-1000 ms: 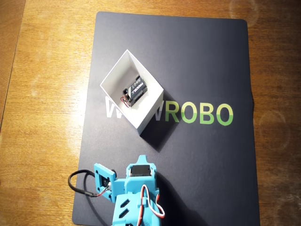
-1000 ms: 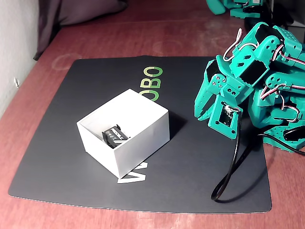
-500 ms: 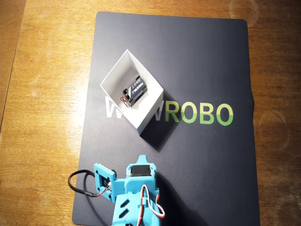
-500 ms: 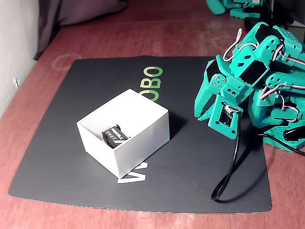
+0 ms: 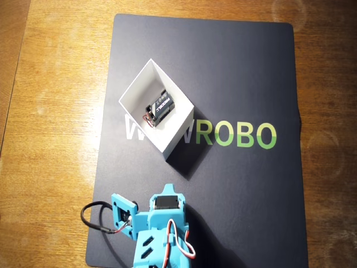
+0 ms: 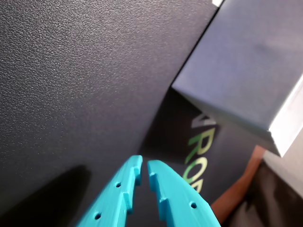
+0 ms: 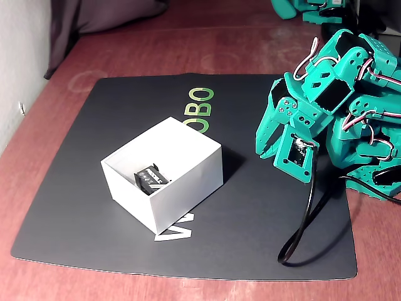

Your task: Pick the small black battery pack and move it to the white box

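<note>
The small black battery pack (image 5: 159, 109) lies inside the white box (image 5: 177, 139), white lettering up and its wires toward the box's lower-left corner in the overhead view. From the fixed view the pack (image 7: 150, 177) shows just over the box's near wall (image 7: 185, 188). My teal gripper (image 6: 143, 165) is shut with nothing between its fingers, its tips just above the black mat. It is folded back near the arm base (image 7: 263, 150), well apart from the box. In the wrist view only the box's outer wall (image 6: 246, 61) shows; the pack is hidden there.
A black mat (image 5: 240, 67) with "ROBO" lettering covers the wooden table (image 5: 50, 111). A black cable (image 7: 301, 232) loops from the arm over the mat's near right corner. A second teal arm (image 7: 301, 9) stands at the far right.
</note>
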